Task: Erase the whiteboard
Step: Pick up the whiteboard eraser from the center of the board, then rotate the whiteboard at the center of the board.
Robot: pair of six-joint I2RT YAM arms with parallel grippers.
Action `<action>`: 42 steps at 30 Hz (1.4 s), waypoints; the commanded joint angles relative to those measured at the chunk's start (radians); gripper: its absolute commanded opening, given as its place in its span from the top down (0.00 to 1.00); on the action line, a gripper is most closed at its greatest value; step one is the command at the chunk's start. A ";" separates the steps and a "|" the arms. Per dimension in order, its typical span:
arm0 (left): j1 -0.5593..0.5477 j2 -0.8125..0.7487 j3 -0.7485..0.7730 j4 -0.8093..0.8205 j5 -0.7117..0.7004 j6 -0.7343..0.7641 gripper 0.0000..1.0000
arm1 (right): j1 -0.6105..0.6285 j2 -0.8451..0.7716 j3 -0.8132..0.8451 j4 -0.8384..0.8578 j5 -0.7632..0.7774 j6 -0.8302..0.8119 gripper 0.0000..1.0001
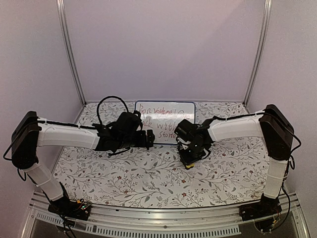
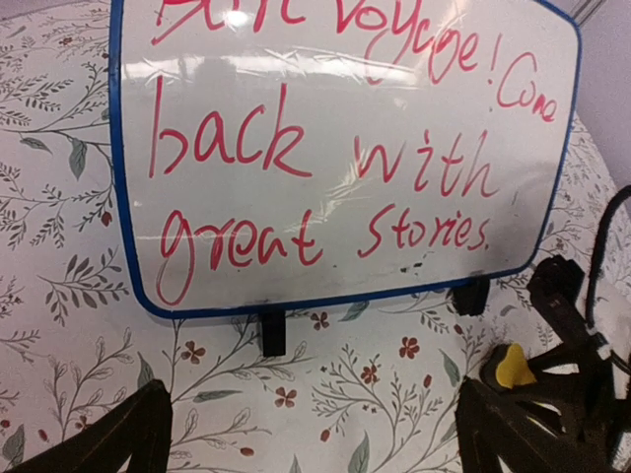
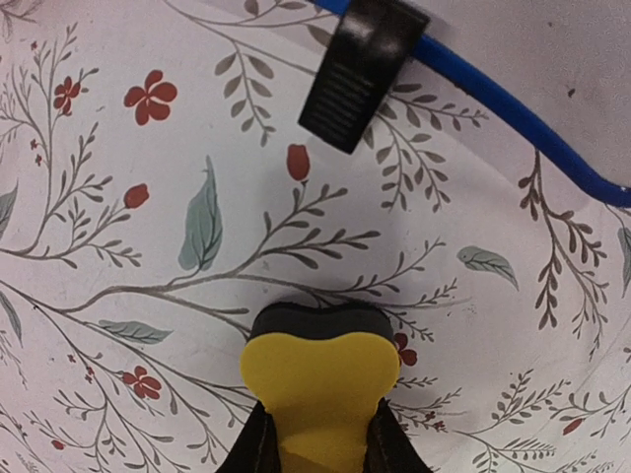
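Your left gripper (image 2: 315,434), spread wide, faces the red-lettered whiteboard (image 2: 335,148) standing on the floral desk (image 1: 148,176); your right gripper (image 3: 320,443) pinches the yellow sponge eraser (image 3: 320,379) nearby.

The left arm (image 1: 64,135) rises from its base at seven o'clock, elbow out at nine, forearm reaching level toward the centre. The left gripper (image 1: 148,139) gapes wide and holds nothing. The right arm (image 1: 233,128) mirrors it from five o'clock, wrist tipped downward, the right gripper (image 1: 188,162) pinched on a yellow sponge (image 3: 317,370).
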 commanded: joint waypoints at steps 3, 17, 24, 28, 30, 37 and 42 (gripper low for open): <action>0.005 -0.007 -0.016 0.026 -0.006 -0.004 0.00 | 0.015 0.025 0.039 -0.018 0.024 -0.005 0.88; 0.059 -0.103 -0.005 0.006 -0.026 0.063 0.00 | 0.018 -0.056 0.022 0.065 0.022 -0.069 0.89; 0.188 -0.201 0.103 -0.098 0.071 0.195 0.00 | 0.019 -0.167 0.012 0.166 0.017 -0.143 0.89; 0.272 -0.187 0.196 -0.162 0.193 0.298 0.00 | 0.018 -0.213 0.016 0.227 0.014 -0.174 0.89; 0.319 -0.168 0.230 -0.163 0.262 0.372 0.00 | 0.018 -0.228 0.024 0.252 0.024 -0.190 0.89; 0.565 0.009 0.341 -0.106 0.705 0.440 0.00 | -0.016 -0.269 0.074 0.288 0.076 -0.233 0.89; 0.675 0.144 0.401 0.013 1.000 0.397 0.00 | -0.058 -0.348 0.018 0.320 0.033 -0.202 0.89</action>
